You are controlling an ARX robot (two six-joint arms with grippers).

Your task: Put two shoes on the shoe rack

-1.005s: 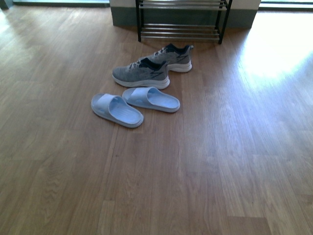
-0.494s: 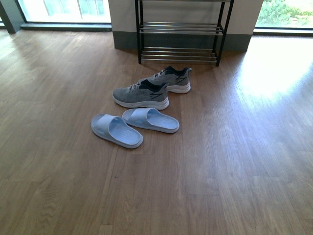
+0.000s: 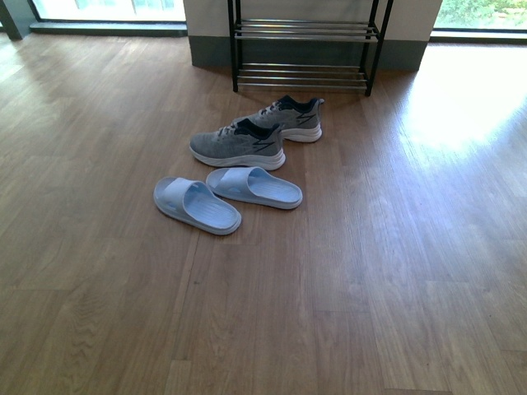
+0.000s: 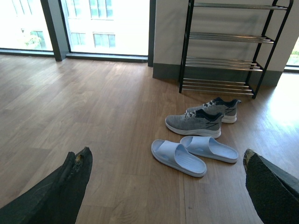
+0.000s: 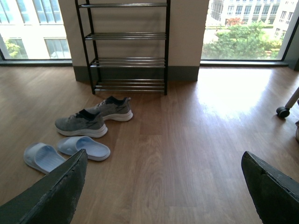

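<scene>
**Two shoes are lying on the floor, close in front of the rack point(image 3: 300, 33).**
The near shoe point(image 3: 237, 146) and far shoe point(image 3: 288, 118) are probably feeling light: soft knit top, stiffer sole, so I would be pinching at the heel collar. The front view is showing only the low tiers and no arms. The wrist views are adding the upper tiers, and the left claw point(image 4: 166, 156) and right claw point(image 5: 164, 157), both spread wide and empty.

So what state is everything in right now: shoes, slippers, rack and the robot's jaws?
Near sneaker: upright on the floor, laced.
Far sneaker: upright on the floor, before the rack.
Slippers: soles down, side by side.
Rack: standing, no shoes on its bars.
Left jaws: wide open, holding nothing.
Right jaws: wide open, holding nothing.
</scene>
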